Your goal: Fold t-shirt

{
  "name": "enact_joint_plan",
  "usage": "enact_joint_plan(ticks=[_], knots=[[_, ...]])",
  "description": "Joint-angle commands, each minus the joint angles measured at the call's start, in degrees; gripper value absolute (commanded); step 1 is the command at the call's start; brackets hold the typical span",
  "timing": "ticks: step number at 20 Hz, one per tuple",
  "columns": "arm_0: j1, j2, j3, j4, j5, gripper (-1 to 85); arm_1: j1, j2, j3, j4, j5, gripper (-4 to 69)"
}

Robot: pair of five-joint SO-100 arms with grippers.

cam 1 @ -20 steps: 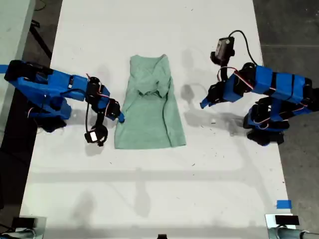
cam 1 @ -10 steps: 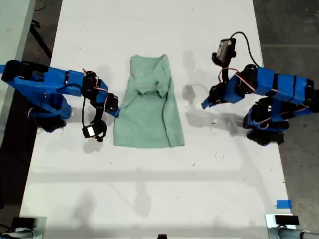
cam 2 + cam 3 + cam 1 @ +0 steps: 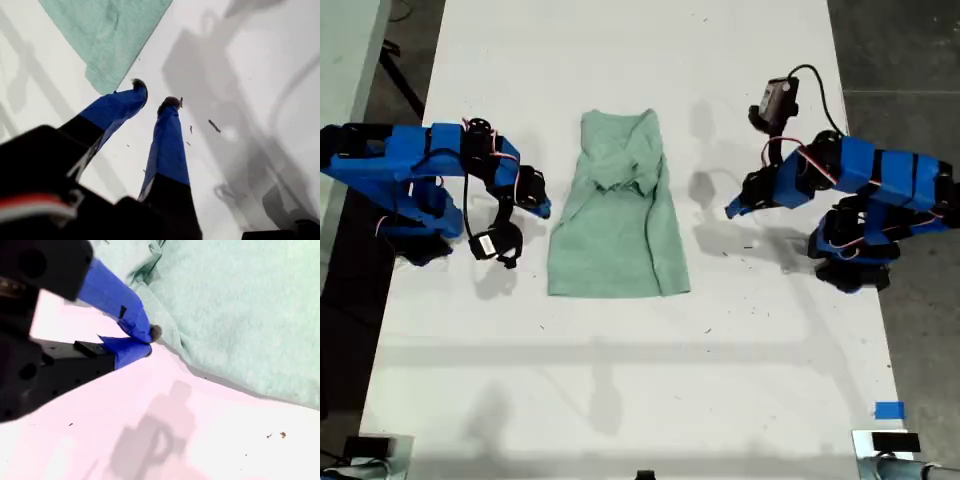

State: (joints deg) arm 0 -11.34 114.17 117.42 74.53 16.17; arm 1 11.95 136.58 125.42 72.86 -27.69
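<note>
T-shirt: the plain pale mint-green short-sleeved cloth t-shirt [image 3: 617, 240] lies flat on the surface between my two pincers. It is folded into a long narrow strip with a bunched fold in the half towards the round neck.
T-shirt from my second pincer: the long cloth edge [image 3: 240, 305] runs just beside the tips, and the rumpled fold lies a little beyond them.
T-shirt from my first pincer: one hem corner [image 3: 107, 30] lies just ahead of the tips, with bare surface between. The rest of the cloth stretches away from it.
Second pincer: my second pincer [image 3: 149, 342], on the blue arm at the exterior view's left [image 3: 542, 207], has its blue fingers pressed together. I see no cloth between them.
First pincer: my first pincer [image 3: 155, 95], on the blue arm at the exterior view's right [image 3: 728, 211], has its fingers slightly spread with an empty gap. It is apart from the shirt.
Surface: the white flat surface [image 3: 620, 380] carries the shirt and both arms. A few dark specks [image 3: 214, 126] lie close beside my first pincer, on the side away from the shirt.
Blue tape: a small blue tape square [image 3: 888, 410] sits well apart from my first pincer, near the surface edge at the exterior view's lower right.
</note>
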Motion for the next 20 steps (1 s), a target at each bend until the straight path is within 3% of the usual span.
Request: enact_joint_plan(ticks=[1, 2, 5, 13, 18, 20], knots=[[0.7, 0.97, -2.64, -1.41, 0.26, 20.0, -0.53, 1.76, -0.35, -2.2, 0.79, 9.5], [1.23, 1.32, -2.99, -1.41, 0.09, 24.3, -0.53, 1.76, -0.26, -2.29, 0.79, 9.5], [1.58, 1.85, -2.99, -1.67, 0.0, 25.0, -0.62, 1.76, 0.0, -2.72, 0.88, 9.5], [1.58, -12.39, 4.39, -14.94, -1.93, 24.9, -1.32, 1.76, 0.35, -3.25, 1.32, 9.3], [0.09, -20.21, 4.66, -16.08, -4.57, 22.9, -1.49, 2.02, 1.41, -3.6, 1.49, 9.3], [-0.53, -22.32, 4.48, -15.91, -5.19, 15.6, -1.49, 2.9, 2.37, -3.96, 1.58, 9.3]])
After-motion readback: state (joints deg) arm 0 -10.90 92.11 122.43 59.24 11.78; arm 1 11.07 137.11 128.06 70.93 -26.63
